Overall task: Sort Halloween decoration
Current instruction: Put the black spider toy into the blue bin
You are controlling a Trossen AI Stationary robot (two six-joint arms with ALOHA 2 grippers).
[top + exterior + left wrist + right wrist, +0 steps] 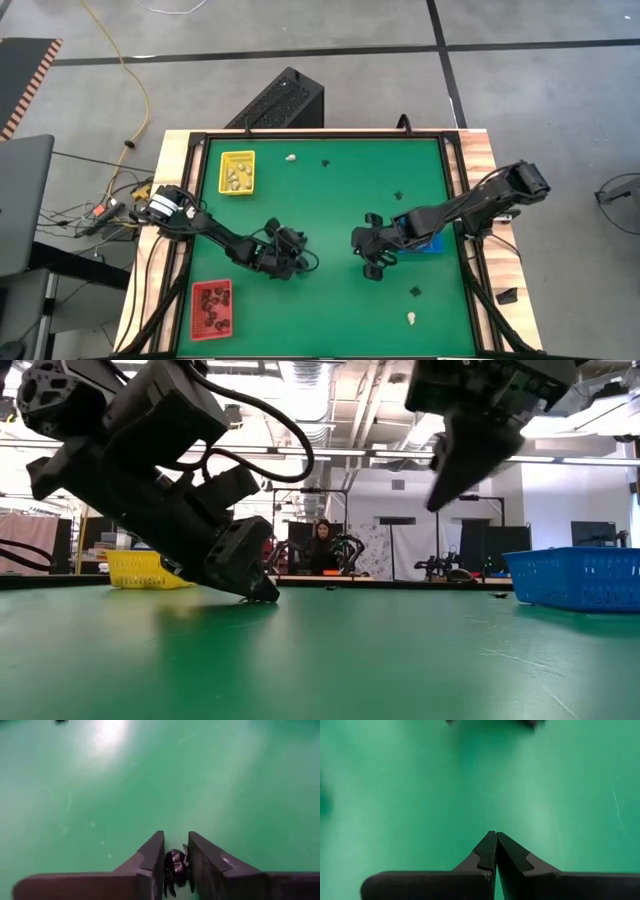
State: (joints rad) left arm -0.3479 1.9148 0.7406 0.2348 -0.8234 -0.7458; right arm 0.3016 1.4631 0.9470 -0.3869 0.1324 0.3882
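closing the left gripper (176,851) on a small black trinket (176,867) sitting right between the jaws, down on the green desk (150,780) near its middle; jaws nearly together, pinching it from both sides. hanging above the desk just across, the right gripper (495,836), jaws clenched on nothing. lying farther out: loose trinkets, plus yellow tray (238,172), red tray (212,307), blue tray (424,243).

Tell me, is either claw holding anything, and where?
The left gripper pinches a black trinket by its sides, at the mat. The right gripper is shut, empty.
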